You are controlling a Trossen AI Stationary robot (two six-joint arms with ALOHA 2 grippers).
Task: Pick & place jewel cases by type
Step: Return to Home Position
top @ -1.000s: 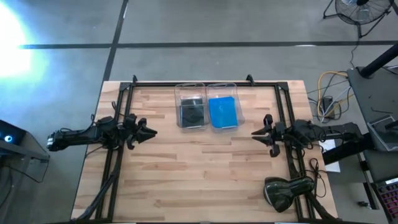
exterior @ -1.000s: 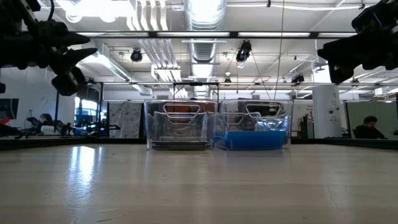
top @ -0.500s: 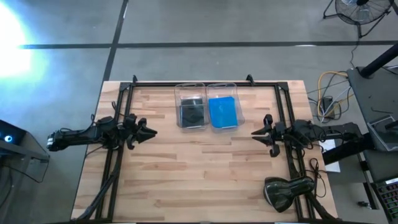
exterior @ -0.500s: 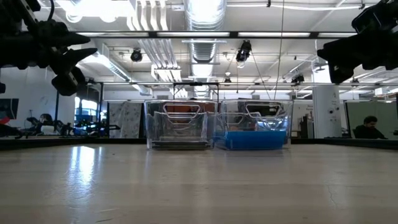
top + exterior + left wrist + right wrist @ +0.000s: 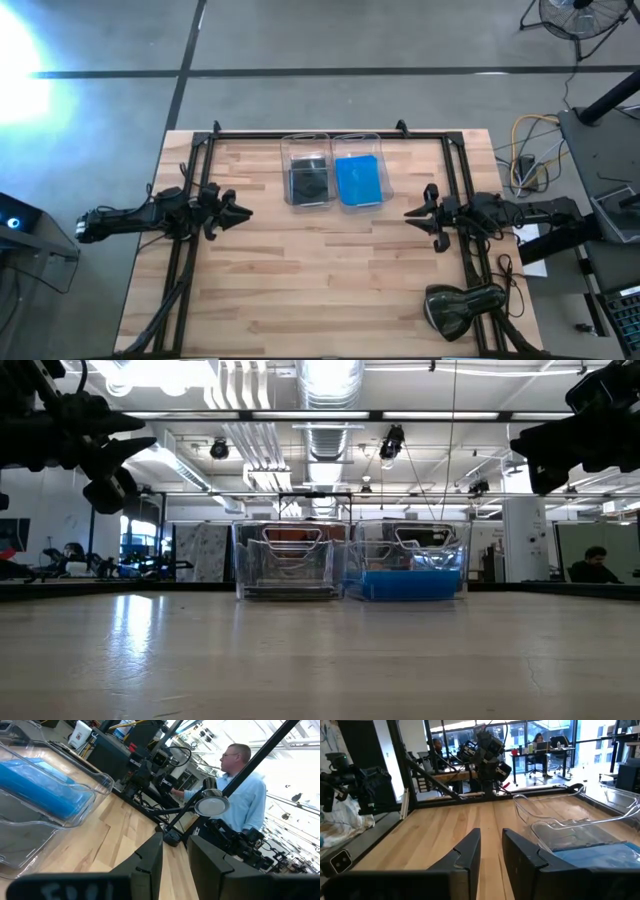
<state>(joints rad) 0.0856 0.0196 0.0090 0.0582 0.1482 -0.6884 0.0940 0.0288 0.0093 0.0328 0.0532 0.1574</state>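
Observation:
Two clear bins stand side by side at the table's far middle. The left bin (image 5: 307,170) holds the dark jewel cases (image 5: 309,183), lying flat on its floor. The right bin (image 5: 358,170) holds the blue jewel cases (image 5: 359,181), stacked flat; the blue stack also shows in the low view (image 5: 405,584) and both wrist views (image 5: 45,785) (image 5: 600,855). My left gripper (image 5: 243,211) (image 5: 175,837) hovers above the table's left side. My right gripper (image 5: 411,213) (image 5: 491,832) hovers above the right side. Both point toward the table's middle, fingers drawn together, empty.
A black frame (image 5: 330,133) runs along the table's far, left and right sides. A dark rounded object (image 5: 462,308) lies at the near right corner. Bare wood (image 5: 320,280) lies between the arms and toward the near edge. A person in a light shirt (image 5: 240,785) stands beyond the table.

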